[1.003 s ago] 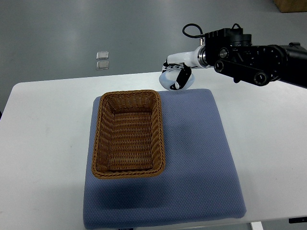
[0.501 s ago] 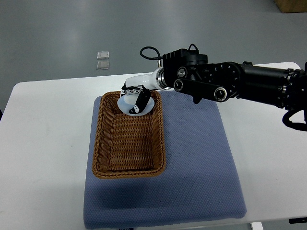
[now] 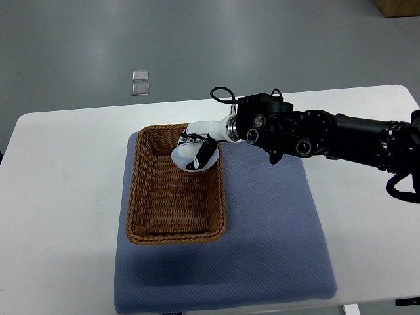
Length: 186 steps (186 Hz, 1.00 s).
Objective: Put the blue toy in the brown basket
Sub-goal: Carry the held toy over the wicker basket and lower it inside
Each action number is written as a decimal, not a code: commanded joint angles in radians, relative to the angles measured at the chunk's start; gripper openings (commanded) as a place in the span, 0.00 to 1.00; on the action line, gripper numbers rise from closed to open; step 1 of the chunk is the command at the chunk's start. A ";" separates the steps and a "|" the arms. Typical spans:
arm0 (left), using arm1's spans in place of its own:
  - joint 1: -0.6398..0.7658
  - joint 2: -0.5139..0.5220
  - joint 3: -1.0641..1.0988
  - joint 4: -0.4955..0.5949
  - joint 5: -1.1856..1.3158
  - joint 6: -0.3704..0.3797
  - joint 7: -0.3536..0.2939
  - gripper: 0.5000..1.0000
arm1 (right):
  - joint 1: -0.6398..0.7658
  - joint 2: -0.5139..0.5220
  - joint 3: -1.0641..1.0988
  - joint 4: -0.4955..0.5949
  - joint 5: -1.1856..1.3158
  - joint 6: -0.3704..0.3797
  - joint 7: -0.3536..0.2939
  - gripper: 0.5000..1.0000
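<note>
The blue toy (image 3: 186, 157) is a pale blue, rounded object. My right hand (image 3: 195, 151) is shut on it, with dark fingers (image 3: 205, 153) wrapped over its right side. The black right arm (image 3: 315, 134) reaches in from the right edge. Hand and toy hang over the far right part of the brown wicker basket (image 3: 142, 197), just inside its rim. Whether the toy touches the basket floor cannot be told. Nothing else lies in the basket.
The basket stands on the left half of a blue mat (image 3: 269, 230) on a white table (image 3: 59, 197). Two small clear squares (image 3: 140, 83) lie on the grey floor beyond the table. A brown box corner (image 3: 400, 6) shows at the top right.
The right hand carried the toy from beyond the mat's far edge leftward over the basket, then drew slightly nearer and lower inside its far right corner.
</note>
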 commanded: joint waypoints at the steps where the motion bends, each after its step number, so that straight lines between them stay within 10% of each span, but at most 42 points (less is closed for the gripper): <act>1: 0.000 0.000 0.000 -0.001 0.000 0.000 0.000 1.00 | 0.000 0.000 0.008 0.003 0.027 -0.001 0.001 0.40; 186: 0.000 0.000 0.000 0.000 0.000 0.000 0.000 1.00 | -0.105 0.000 0.071 0.055 0.107 0.007 0.027 0.57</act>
